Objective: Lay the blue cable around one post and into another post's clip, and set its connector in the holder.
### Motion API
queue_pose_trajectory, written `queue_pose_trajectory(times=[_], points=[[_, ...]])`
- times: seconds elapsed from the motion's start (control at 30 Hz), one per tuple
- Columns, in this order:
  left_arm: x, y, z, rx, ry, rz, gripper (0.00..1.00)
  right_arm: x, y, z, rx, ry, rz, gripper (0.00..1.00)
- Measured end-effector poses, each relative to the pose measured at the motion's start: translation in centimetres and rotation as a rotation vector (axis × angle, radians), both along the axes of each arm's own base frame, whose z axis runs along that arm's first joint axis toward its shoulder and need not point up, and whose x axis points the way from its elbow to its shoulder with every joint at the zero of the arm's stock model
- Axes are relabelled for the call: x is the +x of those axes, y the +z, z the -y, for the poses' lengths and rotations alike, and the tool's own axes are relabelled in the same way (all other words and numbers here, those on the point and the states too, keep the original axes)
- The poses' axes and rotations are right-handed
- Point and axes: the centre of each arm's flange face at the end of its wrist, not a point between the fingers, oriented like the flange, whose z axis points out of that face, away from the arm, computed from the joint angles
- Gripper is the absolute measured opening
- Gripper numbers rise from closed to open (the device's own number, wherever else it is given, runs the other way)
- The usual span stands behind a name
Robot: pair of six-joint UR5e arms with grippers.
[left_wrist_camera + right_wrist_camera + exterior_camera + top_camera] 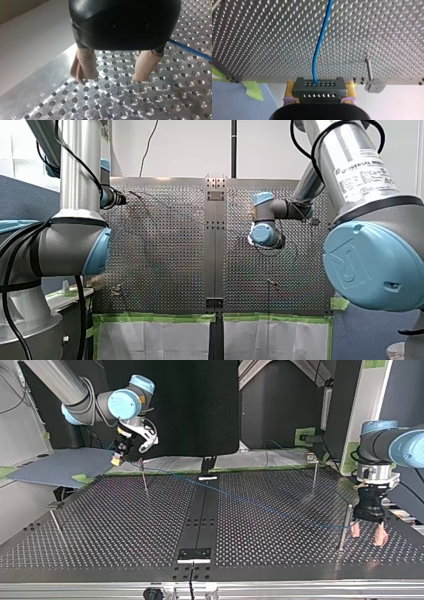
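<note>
Plainly, "UNIVERSAL ROBOTS" on my right arm [362, 172]; right gripper [119, 456] tight around the connector [319, 88]; left gripper [111, 78] agape.

Bright, even room light. Glare rings the holes of the perforated table [120, 100] in the left wrist view and spreads as mottled sheen in the front view; the black panel [170, 405] in the top view reads dark.
</note>
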Motion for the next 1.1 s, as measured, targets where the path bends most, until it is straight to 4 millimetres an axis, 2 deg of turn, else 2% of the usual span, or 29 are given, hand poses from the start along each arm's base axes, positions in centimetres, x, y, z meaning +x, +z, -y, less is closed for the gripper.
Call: queue_pose_trajectory(times=[0.2,0.3,0.6,0.87,0.97,1.1], points=[[-0.1,-0.2,0.3,-0.007,0.008,-0.016,1.00,-2.3,-2.3,0.7,0.017,0.000,-0.017,0.00],[-0.2,-0.3,0.5,-0.010,0.014,-0.024,1.00,-3.4,-4.2,1.0,0.037,0.000,-0.027,0.00],[-0.2,-0.3,0.5,-0.020,0.031,-0.025,1.00,-7.3,-10.3,1.1,0.116,0.008,-0.094,0.00],[-0.2,-0.3,0.5,-0.020,0.033,-0.022,1.00,-11.4,-16.5,0.1,0.205,0.018,-0.150,0.00],[-0.2,-0.2,0.5,-0.020,0.033,-0.021,1.00,-12.5,-18.0,0.2,0.219,0.022,-0.160,0.00],[-0.2,-0.2,0.5,-0.019,0.033,-0.021,1.00,-13.6,-19.2,1.4,0.212,0.024,-0.162,0.00]])
